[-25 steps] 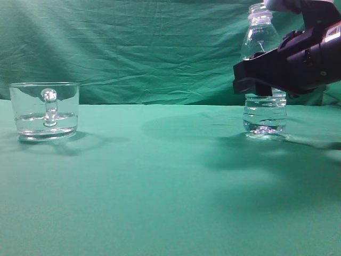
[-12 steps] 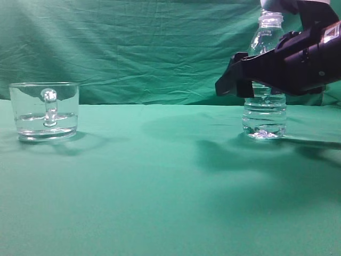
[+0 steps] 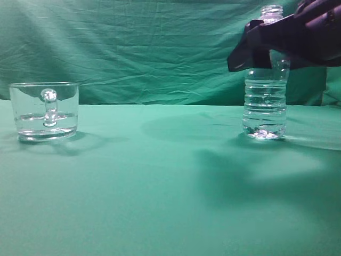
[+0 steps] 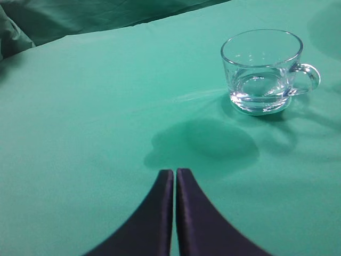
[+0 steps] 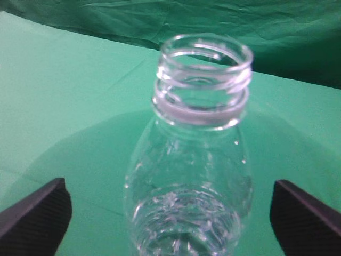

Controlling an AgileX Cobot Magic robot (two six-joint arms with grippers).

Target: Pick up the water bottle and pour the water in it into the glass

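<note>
The water bottle (image 3: pixel 265 106) stands upright and capless on the green cloth at the right, with water (image 3: pixel 265 118) in its lower part. My right gripper (image 3: pixel 250 49) is open at the height of the bottle's shoulder. In the right wrist view its fingers are spread wide (image 5: pixel 170 213) either side of the bottle (image 5: pixel 200 133) and do not touch it. The glass (image 3: pixel 45 110) stands at the far left, handle toward the camera, with some water in it. My left gripper (image 4: pixel 175 172) is shut and empty above the cloth, short of the glass (image 4: pixel 262 69).
A green cloth (image 3: pixel 160 181) covers the table and a wrinkled green backdrop (image 3: pixel 133 48) hangs behind it. The left gripper does not show in the exterior view.
My right gripper has risen from the bottle's middle to its shoulder. The bottle stays standing on the cloth. The glass has not moved.
</note>
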